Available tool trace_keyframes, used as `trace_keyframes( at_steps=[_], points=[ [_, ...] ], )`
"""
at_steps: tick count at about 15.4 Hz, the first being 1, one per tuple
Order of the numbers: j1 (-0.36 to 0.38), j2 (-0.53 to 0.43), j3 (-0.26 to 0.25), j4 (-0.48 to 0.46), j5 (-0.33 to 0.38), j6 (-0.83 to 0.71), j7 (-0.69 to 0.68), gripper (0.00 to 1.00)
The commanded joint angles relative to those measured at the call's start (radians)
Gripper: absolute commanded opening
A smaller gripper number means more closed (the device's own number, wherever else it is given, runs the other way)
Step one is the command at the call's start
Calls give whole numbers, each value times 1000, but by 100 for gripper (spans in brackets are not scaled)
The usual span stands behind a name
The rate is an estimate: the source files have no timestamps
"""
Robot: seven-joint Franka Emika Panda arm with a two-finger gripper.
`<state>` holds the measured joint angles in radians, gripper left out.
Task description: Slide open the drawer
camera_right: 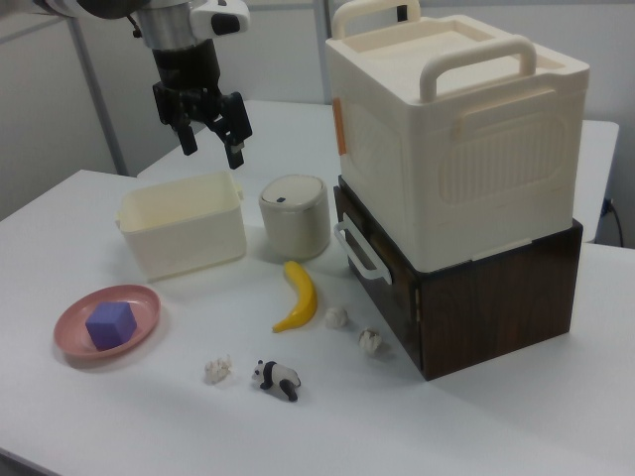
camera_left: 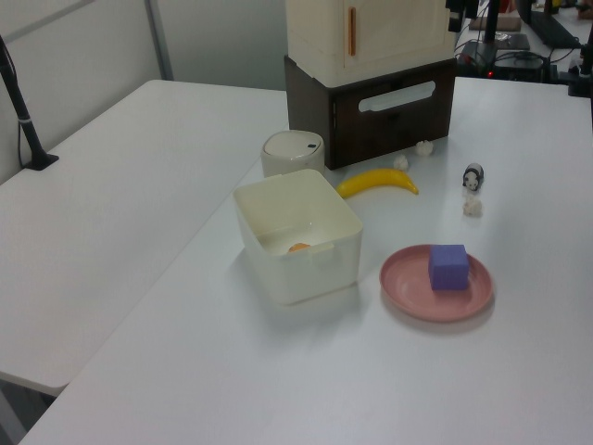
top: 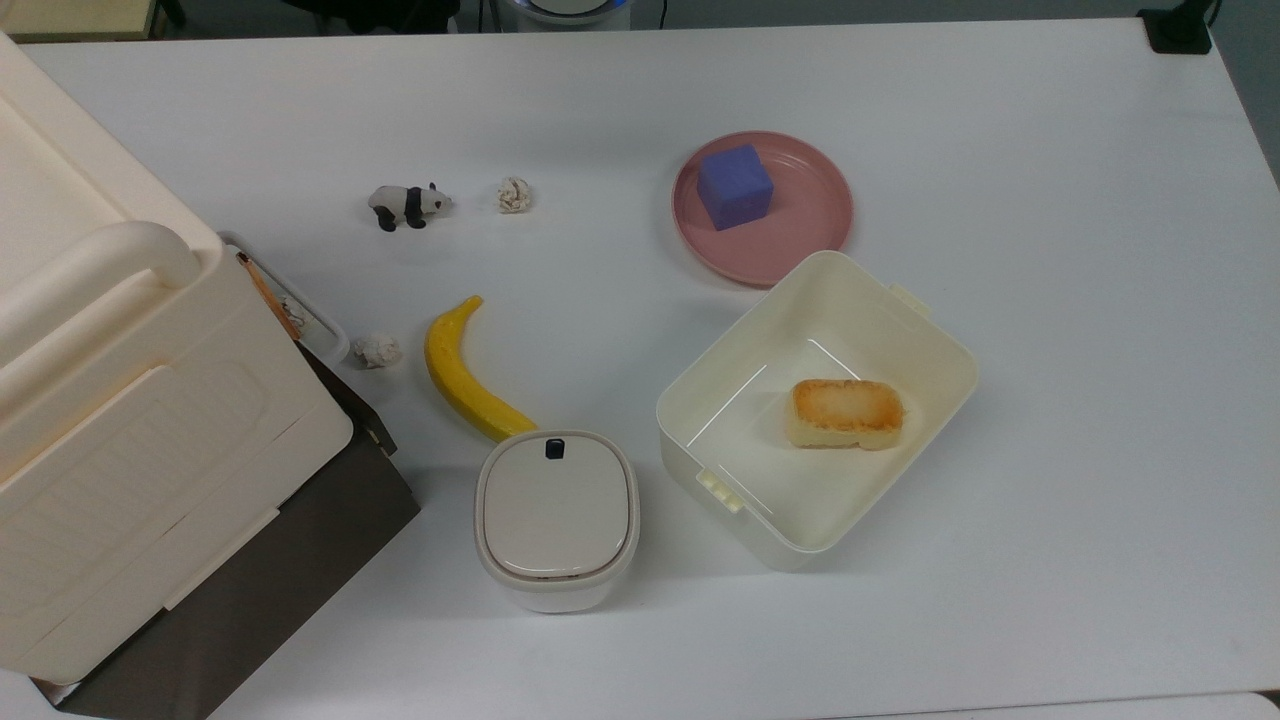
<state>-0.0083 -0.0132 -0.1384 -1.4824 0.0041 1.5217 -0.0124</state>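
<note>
Dark brown wood fronts the drawer [camera_right: 369, 260], which we see nearly shut in its cabinet [camera_right: 496, 297] under the cream box [camera_right: 456, 129], white loop handle [camera_right: 359, 251] facing the banana [camera_right: 298, 297]. Our fingers [camera_right: 205, 124] hang spread apart and empty high above the spot near the panda, well apart from the drawer, over the white bench [camera_right: 149, 416].

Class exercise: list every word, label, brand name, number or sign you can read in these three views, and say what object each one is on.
None: no readable text, number or brand mark stands on any object here.
The small dark mark on the lidded bin is a plain patch, not lettering.
The cream box and the drawer front carry no writing either.
</note>
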Motion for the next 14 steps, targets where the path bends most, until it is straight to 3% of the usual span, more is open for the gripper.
trace_keyframes(
  at_steps=[1,14],
  points=[
    [7,-7,-10,-13,25,21,-18,100],
    [11,-7,-7,-15,25,20,-49,100]
  ],
)
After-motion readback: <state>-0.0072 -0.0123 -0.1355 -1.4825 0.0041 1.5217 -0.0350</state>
